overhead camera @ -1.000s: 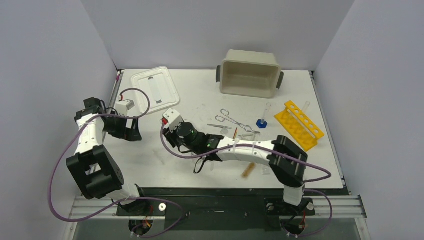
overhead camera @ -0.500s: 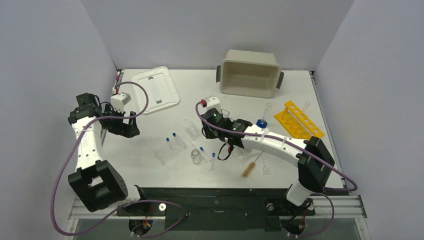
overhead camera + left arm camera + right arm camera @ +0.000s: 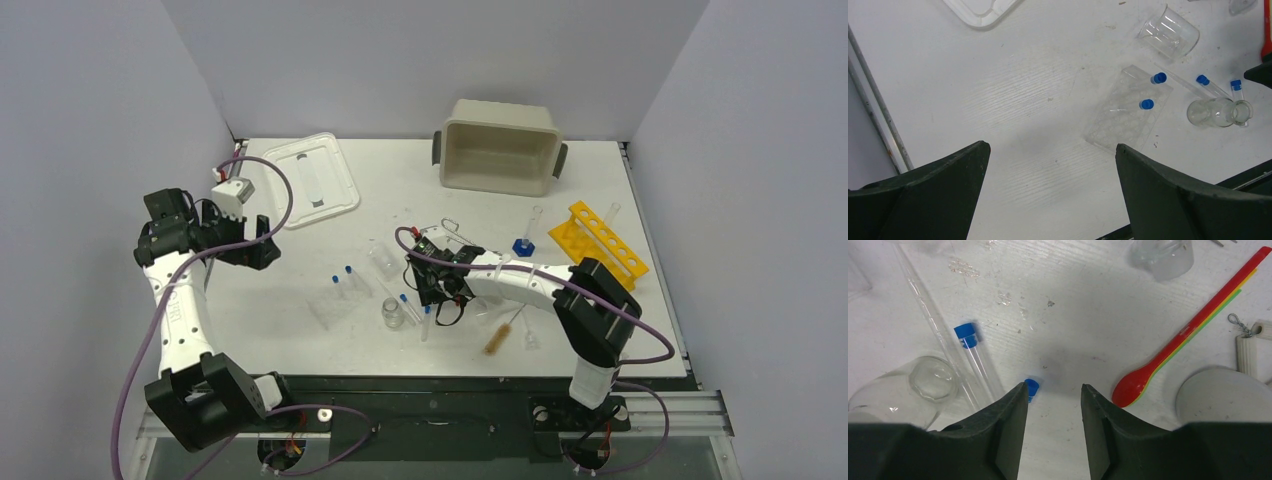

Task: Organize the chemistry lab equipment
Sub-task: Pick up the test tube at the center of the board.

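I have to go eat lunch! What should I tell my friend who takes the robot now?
The left gripper is open and holds nothing, over the left side of the table. The right gripper is open, low, with a blue-capped tube beside one finger. The flask, beaker, spatula, brush and forceps lie loose. The yellow rack is on the right, the tub at the back. Nothing looks sorted yet; all of it is left to do.

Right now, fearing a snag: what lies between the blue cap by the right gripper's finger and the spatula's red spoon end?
Only bare table, in the right wrist view, between blue cap and spatula; the right gripper hangs open over it.
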Robot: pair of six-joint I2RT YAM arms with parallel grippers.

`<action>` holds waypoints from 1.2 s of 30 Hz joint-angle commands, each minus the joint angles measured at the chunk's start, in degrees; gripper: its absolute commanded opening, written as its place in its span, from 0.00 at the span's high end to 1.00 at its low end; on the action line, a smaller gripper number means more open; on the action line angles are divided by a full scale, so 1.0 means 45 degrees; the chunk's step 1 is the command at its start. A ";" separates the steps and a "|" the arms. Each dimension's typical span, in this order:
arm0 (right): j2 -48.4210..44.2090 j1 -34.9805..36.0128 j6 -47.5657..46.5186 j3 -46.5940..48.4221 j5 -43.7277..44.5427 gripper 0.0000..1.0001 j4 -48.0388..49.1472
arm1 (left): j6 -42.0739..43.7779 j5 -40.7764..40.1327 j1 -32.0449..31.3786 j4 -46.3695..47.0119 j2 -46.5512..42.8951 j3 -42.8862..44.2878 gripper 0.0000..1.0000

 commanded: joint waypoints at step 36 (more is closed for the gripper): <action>-0.0601 -0.0181 0.0340 -0.0252 0.1120 1.00 0.0144 | -0.1646 -0.0034 -0.1712 0.1096 0.0456 0.0661 0.04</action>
